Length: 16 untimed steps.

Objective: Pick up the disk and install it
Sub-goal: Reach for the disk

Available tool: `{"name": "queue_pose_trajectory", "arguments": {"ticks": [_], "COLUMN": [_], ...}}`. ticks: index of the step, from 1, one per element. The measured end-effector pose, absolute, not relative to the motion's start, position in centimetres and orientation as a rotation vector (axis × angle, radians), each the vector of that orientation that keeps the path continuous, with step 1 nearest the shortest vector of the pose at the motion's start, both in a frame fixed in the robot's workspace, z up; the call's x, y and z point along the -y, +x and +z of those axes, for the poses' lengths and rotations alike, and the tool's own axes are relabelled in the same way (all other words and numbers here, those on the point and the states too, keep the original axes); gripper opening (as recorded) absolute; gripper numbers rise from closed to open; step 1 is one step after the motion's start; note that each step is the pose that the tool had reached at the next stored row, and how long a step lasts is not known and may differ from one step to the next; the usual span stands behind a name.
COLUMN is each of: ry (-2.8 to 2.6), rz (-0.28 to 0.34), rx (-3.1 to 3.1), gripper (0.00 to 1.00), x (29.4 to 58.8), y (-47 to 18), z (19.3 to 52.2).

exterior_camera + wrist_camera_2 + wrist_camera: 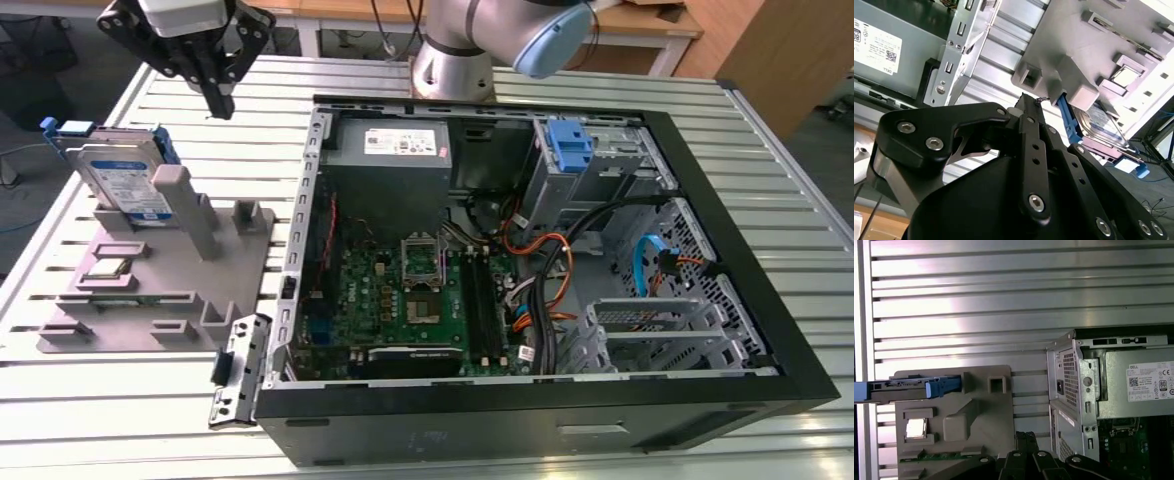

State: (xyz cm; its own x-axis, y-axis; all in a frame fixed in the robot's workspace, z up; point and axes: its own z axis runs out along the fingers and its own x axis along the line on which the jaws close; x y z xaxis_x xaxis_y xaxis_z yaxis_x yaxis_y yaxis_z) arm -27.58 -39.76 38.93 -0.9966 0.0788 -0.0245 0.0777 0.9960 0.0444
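gripper (1029, 100) jaws are closed on nothing, fingertips pressed together, hanging over the slatted table (787, 170). disk (127, 180) isn't touching them: it stands on edge in its blue carrier, slotted into the far end of the grey fixture (174, 290), lower than the jaws and toward the exterior view's left of them. in the first wrist view it's edge-on, well apart from the fingertips. open pc case (747, 330) sits just beside the fixture, on the exterior view's right, with a power supply (390, 145) in its far corner.

slatted metal table (120, 400) | on it: grey fixture plate (247, 270) | open computer case (534, 430)
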Motion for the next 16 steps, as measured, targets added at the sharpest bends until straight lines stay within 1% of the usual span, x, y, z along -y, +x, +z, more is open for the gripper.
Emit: {"name": "queue_pose_trajectory", "arguments": {"ticks": [16], "ry": [0.123], "rz": [0.067], "rx": [-3.133], "gripper": [0.11], "x": [39.75], "y": [-27.72], "z": [38.87]}}
